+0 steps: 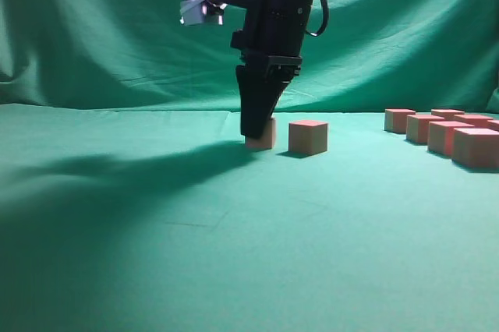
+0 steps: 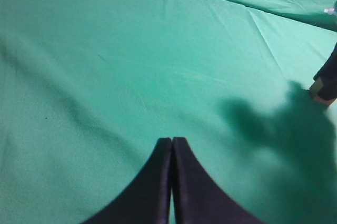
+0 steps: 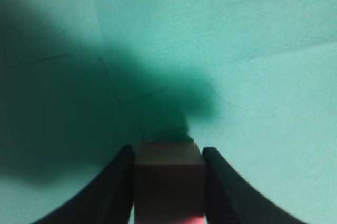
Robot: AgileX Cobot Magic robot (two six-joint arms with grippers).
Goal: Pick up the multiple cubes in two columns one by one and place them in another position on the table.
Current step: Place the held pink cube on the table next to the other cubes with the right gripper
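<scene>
Green backdrop curtain (image 1: pixel 93 28) behind teal cloth table (image 1: pixel 234 254). Right gripper (image 1: pixel 257 131) pinches one cube (image 3: pixel 168 182) resting on the cloth, beside a second cube (image 1: pixel 308 137); remaining cubes (image 1: pixel 448 133) far right. Left gripper (image 2: pixel 172 145) pressed together, empty.

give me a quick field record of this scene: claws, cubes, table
right claw: shut on held cube, low at the table
left claw: shut, empty, over bare cloth
placed cube: on the table just right of the held cube, apart from it
remaining cubes: clustered in rows at far right
table: teal-green cloth, slightly creased
</scene>
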